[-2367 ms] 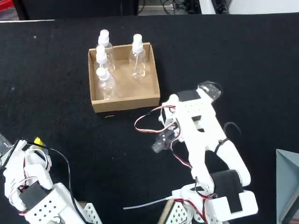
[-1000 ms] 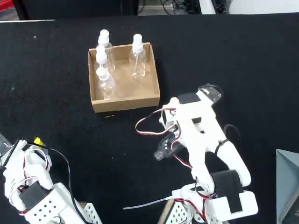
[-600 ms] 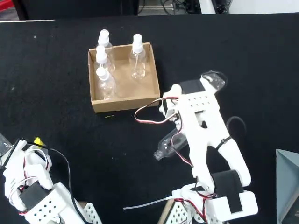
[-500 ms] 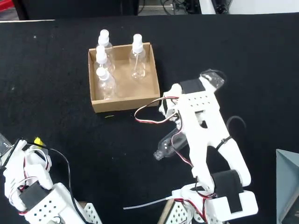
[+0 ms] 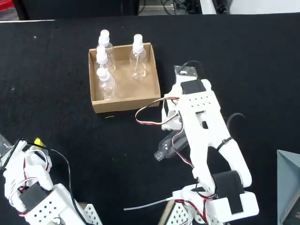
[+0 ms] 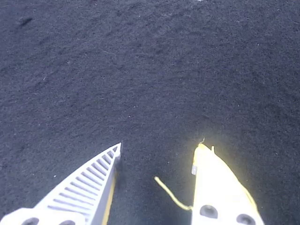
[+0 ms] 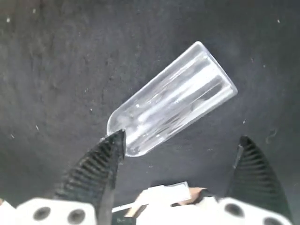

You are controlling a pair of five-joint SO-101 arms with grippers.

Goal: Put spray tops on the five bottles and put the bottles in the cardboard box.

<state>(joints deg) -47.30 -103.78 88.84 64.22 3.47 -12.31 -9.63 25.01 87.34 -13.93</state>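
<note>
Four bottles with spray tops (image 5: 138,60) stand in the cardboard box (image 5: 126,104) on the black counter (image 5: 243,56), three along one side and one on the other. The box is well ahead of the left pincer (image 5: 23,144), which sits at the counter's near edge. One uncapped bottle (image 5: 168,147) lies on its side outside the box, partly under the right arm (image 5: 201,126), with its open neck clear of the arm.

From the left wrist, the left pincer (image 6: 159,146) hangs over bare counter. Its white finger (image 6: 89,187) and yellow finger (image 6: 218,187) stand parted by a moderate gap and grip nothing. A thin yellow strand (image 6: 169,194) sticks out from the yellow finger into the gap.

From the right wrist, the right pincer (image 7: 182,139) is spread wide and holds nothing. The uncapped bottle (image 7: 173,105) lies on the counter just beyond the fingertips, slanted across the gap. Its rounded shoulder end sits right beside one black fingertip, and its flat base points off past the other. Whether that fingertip touches the plastic cannot be told.
</note>
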